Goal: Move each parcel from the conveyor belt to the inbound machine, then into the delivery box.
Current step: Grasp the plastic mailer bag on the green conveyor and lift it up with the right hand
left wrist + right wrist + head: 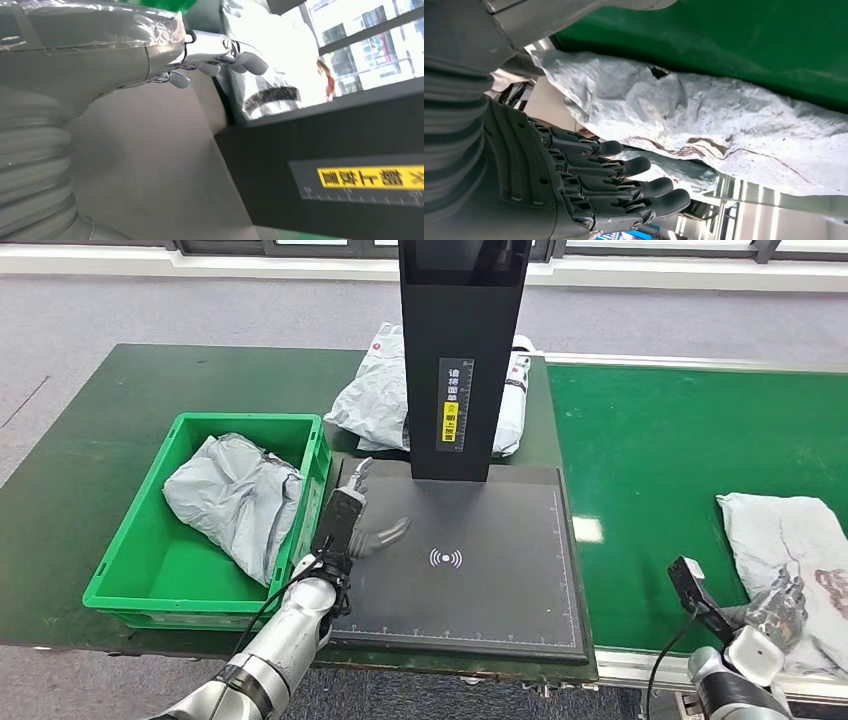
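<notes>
Pick-up step: right hand (pixel 778 602) spread, empty, touching crumpled grey poly-bag parcel (pixel 790 540) right of black scanner pad (pixel 500 590). Left hand (pixel 352 512) spread, empty over pad. Next: clamp, lift.

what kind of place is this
Probably a parcel sorting or logistics station: a green conveyor belt carries a grey parcel, a black inbound machine stands over a scanning pad, and a green delivery box holds another bagged parcel.

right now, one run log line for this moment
left hand: open over scan pad | right hand: open at belt parcel | green bin: holds one parcel
</notes>
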`<state>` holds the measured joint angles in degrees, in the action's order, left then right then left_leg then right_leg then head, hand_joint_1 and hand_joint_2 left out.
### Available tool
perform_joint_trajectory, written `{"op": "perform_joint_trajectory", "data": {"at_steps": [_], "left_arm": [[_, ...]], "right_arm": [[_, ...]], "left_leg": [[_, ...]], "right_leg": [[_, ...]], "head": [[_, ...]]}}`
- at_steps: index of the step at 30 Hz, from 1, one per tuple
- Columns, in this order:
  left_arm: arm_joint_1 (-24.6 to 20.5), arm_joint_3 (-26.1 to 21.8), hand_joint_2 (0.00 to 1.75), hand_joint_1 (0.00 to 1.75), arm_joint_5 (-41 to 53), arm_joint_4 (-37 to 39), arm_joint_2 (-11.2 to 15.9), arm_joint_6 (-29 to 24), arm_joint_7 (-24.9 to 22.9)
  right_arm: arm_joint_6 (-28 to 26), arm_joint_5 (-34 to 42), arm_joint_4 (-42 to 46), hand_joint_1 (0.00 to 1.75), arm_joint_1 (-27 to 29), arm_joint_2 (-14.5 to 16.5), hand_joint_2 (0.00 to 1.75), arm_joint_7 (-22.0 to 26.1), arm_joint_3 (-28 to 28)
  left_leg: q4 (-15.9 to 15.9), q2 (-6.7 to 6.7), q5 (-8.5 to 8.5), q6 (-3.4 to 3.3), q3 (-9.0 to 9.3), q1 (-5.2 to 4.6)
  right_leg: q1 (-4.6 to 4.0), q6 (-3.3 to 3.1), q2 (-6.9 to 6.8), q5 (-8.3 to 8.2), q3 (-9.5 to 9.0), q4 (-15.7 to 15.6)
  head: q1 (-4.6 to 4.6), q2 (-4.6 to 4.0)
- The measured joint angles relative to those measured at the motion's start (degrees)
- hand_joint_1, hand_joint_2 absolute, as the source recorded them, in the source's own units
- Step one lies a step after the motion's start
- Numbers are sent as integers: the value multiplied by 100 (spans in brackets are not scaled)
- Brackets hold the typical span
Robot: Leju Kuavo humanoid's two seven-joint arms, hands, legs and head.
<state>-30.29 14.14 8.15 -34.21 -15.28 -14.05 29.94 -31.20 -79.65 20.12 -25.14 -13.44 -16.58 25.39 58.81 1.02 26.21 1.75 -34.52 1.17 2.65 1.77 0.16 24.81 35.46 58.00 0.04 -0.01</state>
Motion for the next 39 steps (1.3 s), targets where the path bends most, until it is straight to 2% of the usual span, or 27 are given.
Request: {"op": "perform_joint_trajectory", "data": {"at_steps": [5, 13, 20, 21, 24, 25, 30, 39], "left_arm": [[47, -51, 175, 0, -26, -36, 55, -21, 15], [62, -128, 175, 0, -41, -72, 86, -32, 6], [61, -194, 175, 0, -40, -72, 86, -36, -1], [59, -202, 175, 0, -39, -72, 86, -32, -9], [38, -235, 175, 0, -25, -72, 85, 1, -56], [27, -244, 175, 0, -16, -72, 85, 11, -74], [-20, -288, 175, 0, 16, -69, 79, 34, -101], [-29, -306, 175, 0, 16, -69, 75, 51, -100]], "right_arm": [[55, -34, -102, 0, -107, -44, 175, -43, 1], [290, -342, -200, 0, -155, -39, 175, -695, -3], [400, -407, -245, 0, -121, -12, 175, -834, -4], [434, -444, -246, 10, -102, -6, 175, -900, -4], [572, -678, -246, 141, -20, 0, 175, -1259, -58], [628, -733, -246, 175, 7, 0, 175, -1372, -89], [996, -756, -240, 175, 107, 10, 175, -1524, -190], [1135, -756, -238, 175, 125, 23, 175, -1523, -216]], "left_leg": [[-1, 0, 0, 0, 0, 0], [0, 1, 0, 0, 0, 0], [0, 1, 0, 0, 1, 0], [0, 1, 0, 0, 1, 1], [0, 1, 0, 0, 2, 1], [0, 1, 0, 0, 2, 1], [1, 2, 0, -1, 2, 1], [1, 2, 0, -1, 2, 1]], "right_leg": [[-1, 0, 0, 0, 0, 0], [0, 0, -2, 0, 0, 0], [-1, 0, -2, 0, 1, 0], [-1, 0, -2, 0, 1, 0], [-2, 0, -2, 1, 1, 0], [-2, 0, -2, 1, 1, 0], [-1, 1, -3, 1, -2, 0], [-1, 1, -3, 1, -3, 0]], "head": [[0, 1], [0, 0], [0, 0], [0, 1], [0, 1], [0, 0], [0, 0], [0, 0]]}}
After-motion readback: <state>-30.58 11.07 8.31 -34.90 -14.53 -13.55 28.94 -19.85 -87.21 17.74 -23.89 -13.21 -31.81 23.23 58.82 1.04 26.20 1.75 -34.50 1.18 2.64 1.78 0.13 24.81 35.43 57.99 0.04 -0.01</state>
